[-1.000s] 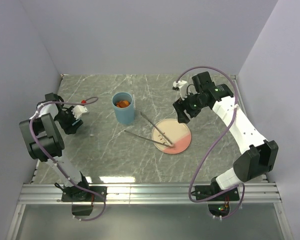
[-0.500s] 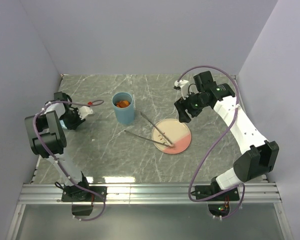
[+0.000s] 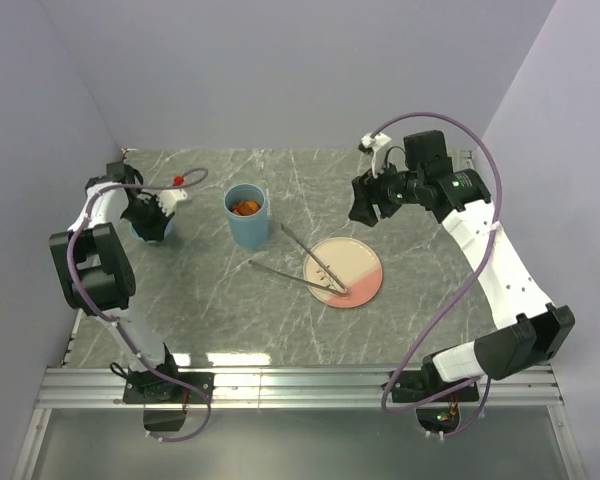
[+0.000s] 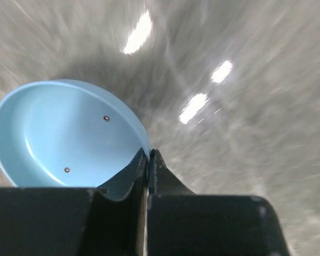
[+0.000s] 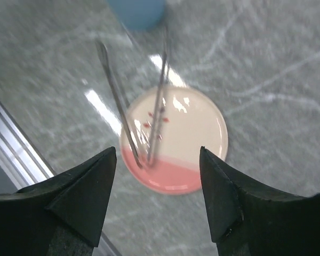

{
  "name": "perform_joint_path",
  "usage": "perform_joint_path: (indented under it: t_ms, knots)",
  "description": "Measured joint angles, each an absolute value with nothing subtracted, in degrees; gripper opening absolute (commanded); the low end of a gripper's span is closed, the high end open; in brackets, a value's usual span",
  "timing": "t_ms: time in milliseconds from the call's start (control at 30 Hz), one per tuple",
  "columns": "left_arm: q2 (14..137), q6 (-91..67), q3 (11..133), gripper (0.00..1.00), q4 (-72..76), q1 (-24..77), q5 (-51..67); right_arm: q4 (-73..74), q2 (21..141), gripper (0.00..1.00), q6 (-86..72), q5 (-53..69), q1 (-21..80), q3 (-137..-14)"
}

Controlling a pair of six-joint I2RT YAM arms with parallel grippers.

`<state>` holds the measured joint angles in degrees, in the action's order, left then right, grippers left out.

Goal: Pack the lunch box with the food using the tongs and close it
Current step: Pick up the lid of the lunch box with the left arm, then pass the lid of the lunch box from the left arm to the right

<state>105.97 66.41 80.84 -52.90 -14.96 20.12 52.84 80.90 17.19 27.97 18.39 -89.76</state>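
Moved since prev. frames: left gripper [image 4: 149,154] swung to upper left of top view, jaws gone from wide to pinched on rim of blue lid [image 4: 58,138], hollow side showing. Right gripper [image 5: 158,154] shifted toward top edge, jaws apart, holding nothing. Lunch box [image 3: 248,228]: upright, uncovered, upper centre-left; orange food [image 3: 245,208] inside. Tongs [image 3: 280,271]: lying flat, joined end on pink plate [image 3: 365,280], centre-right, arms splayed toward box over grey table [image 3: 210,300].
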Motion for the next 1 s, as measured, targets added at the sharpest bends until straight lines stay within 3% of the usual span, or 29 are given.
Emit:
perform_joint_path:
  t_ms: [300, 500, 633, 700, 1000]
  knots:
    - [98.2, 52.8, 93.9, 0.0, -64.8, -14.8, 45.9, 36.3, 80.2, 0.77, 4.6, 36.1, 18.4, -89.8]
    - [90.6, 36.5, 93.9, 0.0, -61.5, -15.0, 63.7, 27.5, 83.6, 0.8, -2.7, 38.7, 19.8, -91.2]
    - [83.5, 15.2, 85.8, 0.0, -43.2, -15.8, 73.3, 22.8, 85.4, 0.8, -5.3, 39.6, 22.8, -91.4]
    - [78.0, -4.7, 76.7, 0.0, -24.5, -15.9, 77.0, 19.5, 85.4, 0.79, -4.9, 39.8, 24.9, -90.6]
    - [73.4, -57.8, 65.3, 0.0, 30.9, -14.6, 77.7, -5.3, 84.9, 0.73, -13.3, 42.6, 32.1, -80.1]
